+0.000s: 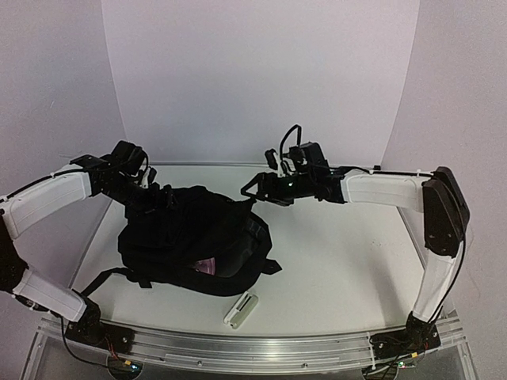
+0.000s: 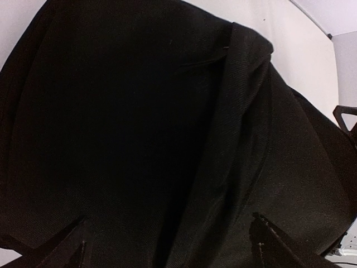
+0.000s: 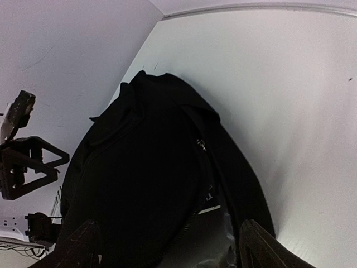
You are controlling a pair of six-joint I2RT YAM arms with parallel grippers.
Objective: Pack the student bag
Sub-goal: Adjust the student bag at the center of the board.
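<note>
White surface (image 1: 341, 253), pale walls (image 1: 261, 79). The student bag (image 1: 194, 237) lies just under the left gripper (image 1: 154, 194), jaws wide and empty. Its long axis runs toward the right gripper (image 1: 255, 188), likewise wide and empty, above the other end.

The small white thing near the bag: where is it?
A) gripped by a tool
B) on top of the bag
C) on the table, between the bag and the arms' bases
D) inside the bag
C: the white thing lies flat on the table, on the near side of the bag, towards the arms' bases.
</note>
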